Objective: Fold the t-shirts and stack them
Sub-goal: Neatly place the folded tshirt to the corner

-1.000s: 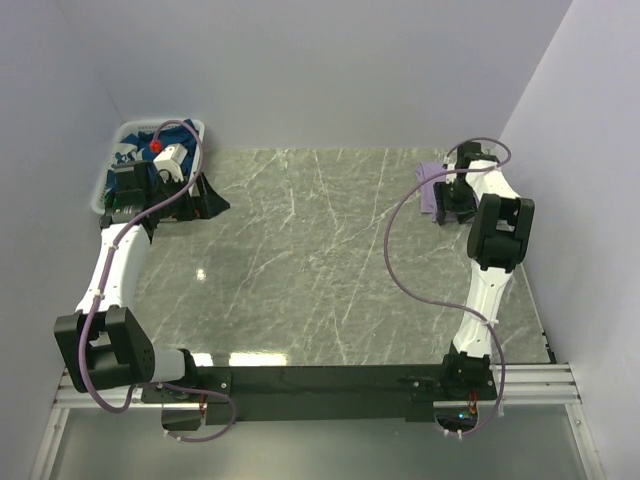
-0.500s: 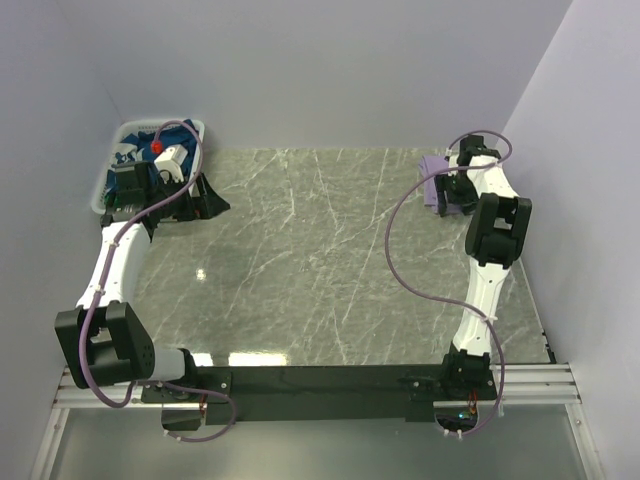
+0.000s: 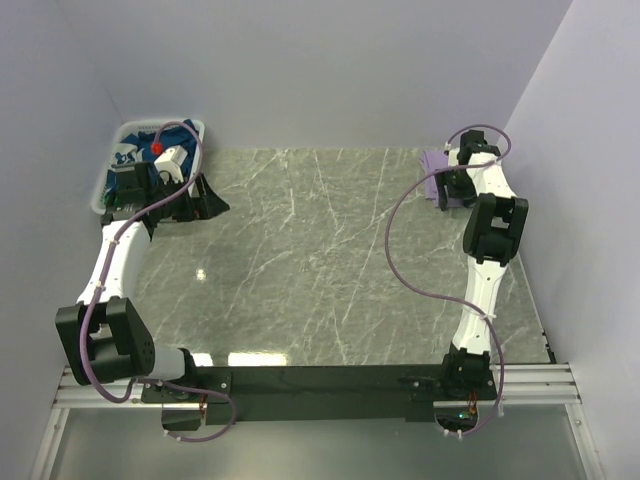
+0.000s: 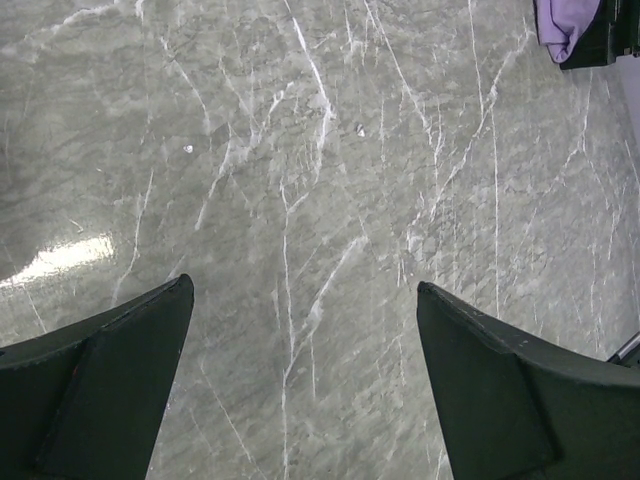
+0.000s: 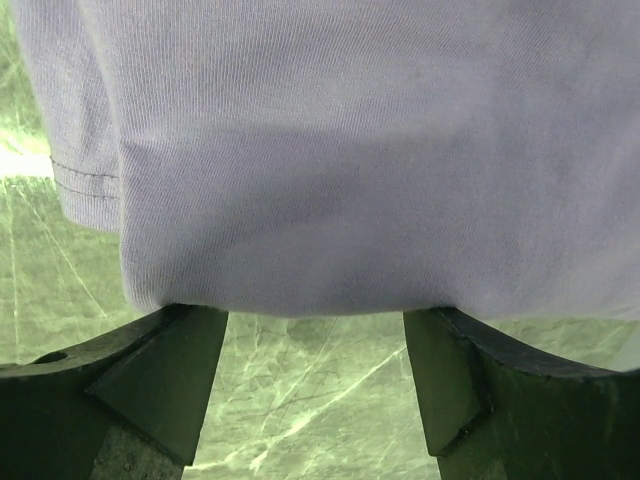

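A folded lavender t-shirt [image 3: 432, 166] lies at the table's far right; it also shows in the left wrist view's top right corner [image 4: 565, 25]. My right gripper [image 3: 446, 190] is at its edge, open. In the right wrist view the lavender t-shirt [image 5: 330, 150] fills the upper part, its fold hanging just over the spread fingertips [image 5: 180, 340], with bare marble between them. A navy t-shirt with white print [image 3: 126, 158] lies in the white basket [image 3: 112, 140], with a bit of red [image 3: 157, 146] beside it. My left gripper [image 3: 205, 195] [image 4: 303, 290] hangs open over bare marble next to the basket.
The green-grey marble table [image 3: 310, 260] is walled in at the back and on both sides. The basket sits in the far left corner. Purple cables loop off both arms, and the arm bases stand on the black rail [image 3: 320, 380] at the near edge.
My right arm has shifted toward the back wall, and its jaws have spread wider at the lavender t-shirt's edge. The left arm has stayed still.
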`<action>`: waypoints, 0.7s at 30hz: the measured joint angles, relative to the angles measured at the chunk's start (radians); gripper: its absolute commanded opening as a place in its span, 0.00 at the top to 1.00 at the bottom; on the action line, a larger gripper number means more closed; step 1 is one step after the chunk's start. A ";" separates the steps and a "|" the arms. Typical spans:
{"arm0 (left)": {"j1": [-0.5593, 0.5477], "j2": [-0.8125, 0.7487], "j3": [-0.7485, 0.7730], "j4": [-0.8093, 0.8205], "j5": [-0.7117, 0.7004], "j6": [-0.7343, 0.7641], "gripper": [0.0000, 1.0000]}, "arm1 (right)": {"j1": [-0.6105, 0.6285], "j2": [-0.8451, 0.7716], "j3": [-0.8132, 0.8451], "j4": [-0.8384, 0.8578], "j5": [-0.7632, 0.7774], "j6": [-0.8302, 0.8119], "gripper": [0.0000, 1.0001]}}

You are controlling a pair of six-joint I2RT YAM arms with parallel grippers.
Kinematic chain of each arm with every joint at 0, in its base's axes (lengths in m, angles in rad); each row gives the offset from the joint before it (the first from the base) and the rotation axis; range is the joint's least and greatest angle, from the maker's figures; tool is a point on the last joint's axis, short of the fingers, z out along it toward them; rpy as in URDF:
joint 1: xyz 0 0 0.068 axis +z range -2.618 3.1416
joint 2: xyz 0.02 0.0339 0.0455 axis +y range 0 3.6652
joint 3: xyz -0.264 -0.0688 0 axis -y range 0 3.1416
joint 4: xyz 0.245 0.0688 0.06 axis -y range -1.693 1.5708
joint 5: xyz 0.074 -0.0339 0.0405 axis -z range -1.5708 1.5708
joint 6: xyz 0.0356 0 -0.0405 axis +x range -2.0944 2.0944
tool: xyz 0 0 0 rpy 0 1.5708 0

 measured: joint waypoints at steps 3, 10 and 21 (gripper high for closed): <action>0.000 0.008 0.000 0.000 0.000 0.000 0.01 | 0.000 0.008 0.014 0.000 0.000 -0.005 0.23; 0.002 0.023 0.019 -0.010 0.001 0.007 0.00 | 0.000 0.014 0.025 0.002 -0.005 -0.013 0.23; 0.002 0.022 0.117 -0.060 -0.046 0.021 0.01 | 0.025 -0.229 -0.155 0.013 -0.085 -0.038 0.21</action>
